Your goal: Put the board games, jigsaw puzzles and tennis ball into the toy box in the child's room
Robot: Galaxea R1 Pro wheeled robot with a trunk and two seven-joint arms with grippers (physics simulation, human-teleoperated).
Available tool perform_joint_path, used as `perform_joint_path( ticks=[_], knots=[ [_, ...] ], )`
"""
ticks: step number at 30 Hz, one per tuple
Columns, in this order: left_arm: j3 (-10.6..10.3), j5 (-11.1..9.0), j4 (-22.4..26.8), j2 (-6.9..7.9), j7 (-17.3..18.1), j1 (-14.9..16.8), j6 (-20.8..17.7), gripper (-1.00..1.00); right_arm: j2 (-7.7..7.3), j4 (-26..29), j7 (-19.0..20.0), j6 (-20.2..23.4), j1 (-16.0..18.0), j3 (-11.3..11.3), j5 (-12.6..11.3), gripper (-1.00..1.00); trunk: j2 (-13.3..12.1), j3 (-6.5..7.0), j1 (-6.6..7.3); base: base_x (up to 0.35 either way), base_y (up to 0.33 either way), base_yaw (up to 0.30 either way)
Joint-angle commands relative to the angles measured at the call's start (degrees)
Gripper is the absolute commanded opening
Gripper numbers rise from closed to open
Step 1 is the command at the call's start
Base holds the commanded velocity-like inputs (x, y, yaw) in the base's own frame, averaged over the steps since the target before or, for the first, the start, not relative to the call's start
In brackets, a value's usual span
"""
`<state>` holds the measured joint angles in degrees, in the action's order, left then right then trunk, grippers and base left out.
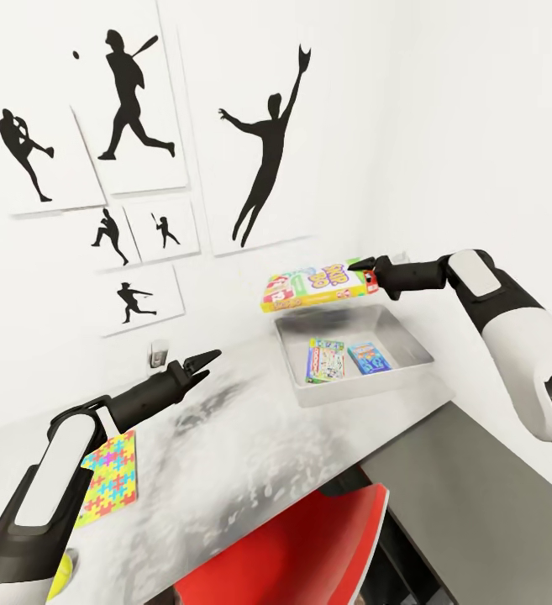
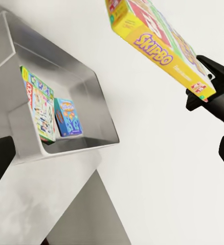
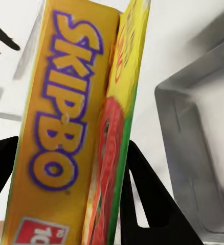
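Yellow filled most of my right wrist feed: the spine of the SKIP-BO box (image 3: 66, 127) stood between the two black fingers (image 3: 153, 199), which were clamped on its end, and past it I had a blurred corner of the toy box (image 3: 194, 153). The head camera gave me what that feed could not, namely that the right gripper (image 1: 370, 270) held the box level in the air, above the far rim of the grey tray (image 1: 355, 374) on the table (image 1: 242, 437). Inside the tray lay the white-green Monopoly box (image 1: 326, 360) and a blue game box (image 1: 369, 357), side by side and flat on the floor of it (the left wrist camera showed the same pair from the side, with the yellow box well above them). My left gripper (image 1: 202, 361) hung over the tabletop with its jaws wide open and nothing between them. A jigsaw puzzle (image 1: 110, 477) lay flat by my left forearm, partly hidden by it.
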<state>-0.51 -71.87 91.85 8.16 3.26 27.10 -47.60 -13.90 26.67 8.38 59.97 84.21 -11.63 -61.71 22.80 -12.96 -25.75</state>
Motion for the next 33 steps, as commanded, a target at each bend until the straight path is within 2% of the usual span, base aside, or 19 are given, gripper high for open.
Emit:
perform_joint_path(
  ticks=[1, 2, 4, 8, 10, 14, 15, 19, 24, 29, 33],
  knots=[
    [0.0, 0.2, 0.0, 0.04, 0.3, 0.1, -0.1, 1.00, -0.64, 0.0, 0.9, 0.0, -0.2, -0.3, 0.1, -1.00, 0.1, -0.18, -0.03, 0.000, 0.000, -0.049],
    [0.0, 0.2, 0.0, 0.04, 0.3, 0.1, -0.1, 1.00, -0.64, 0.0, 0.9, 0.0, -0.2, -0.3, 0.1, -1.00, 0.1, -0.25, -0.03, 0.000, 0.000, -0.049],
    [0.0, 0.2, 0.0, 0.06, 0.3, 0.1, -0.2, 1.00, -1.74, -0.1, 2.3, 0.0, -0.5, -0.4, 0.1, -1.00, 0.1, -0.40, -0.03, 0.000, 0.000, -0.053],
    [0.0, 0.2, 0.0, 0.13, 0.3, 0.1, -0.2, 1.00, -4.80, -0.3, 8.6, 0.0, -0.9, -1.4, 0.5, -1.00, 0.1, -0.73, -0.03, 0.000, 0.000, -0.034],
    [0.0, 0.2, 0.0, 0.15, 0.3, 0.1, -0.2, 1.00, -6.38, -0.5, 12.9, 0.0, -1.0, -3.1, 1.2, -1.00, 0.1, -0.90, -0.03, 0.000, 0.000, -0.017],
    [0.0, 0.2, 0.0, 0.23, 0.3, 0.1, -0.2, 1.00, -9.20, -0.7, 22.4, 0.0, -1.0, -8.3, 3.1, -1.00, 0.1, -1.26, -0.03, 0.000, 0.000, -0.009],
    [0.0, 0.2, 0.0, 0.23, 0.3, 0.1, -0.2, 1.00, -9.20, -0.7, 22.4, 0.0, -1.0, -8.3, 3.1, -1.00, 0.1, -1.36, -0.03, 0.000, 0.000, -0.006],
    [0.0, 0.1, 0.0, 0.26, 0.3, 0.1, -0.3, 1.00, -11.35, -0.8, 30.9, 0.0, -0.9, -12.4, 4.3, -1.00, 0.1, -1.72, -0.03, 0.000, 0.000, -0.004],
    [0.0, 0.1, 0.0, 0.27, 0.3, 0.1, -0.3, 1.00, -12.52, -0.8, 35.5, 0.0, -0.8, -14.3, 4.8, -1.00, 0.1, -2.18, -0.03, 0.000, 0.000, -0.002],
    [0.0, 0.0, 0.0, 0.31, 0.3, 0.1, -0.3, 1.00, -13.04, -0.4, 38.5, 0.0, -0.7, -15.3, 4.9, -1.00, 0.1, -2.65, -0.03, 0.000, 0.000, 0.000],
    [0.0, -1.3, 0.0, 0.34, 0.3, 0.1, -0.5, 1.00, -13.15, -0.3, 41.0, 0.0, -0.6, -16.0, 5.0, -1.00, 0.1, -3.02, -0.03, 0.000, 0.000, 0.000]
  ],
)
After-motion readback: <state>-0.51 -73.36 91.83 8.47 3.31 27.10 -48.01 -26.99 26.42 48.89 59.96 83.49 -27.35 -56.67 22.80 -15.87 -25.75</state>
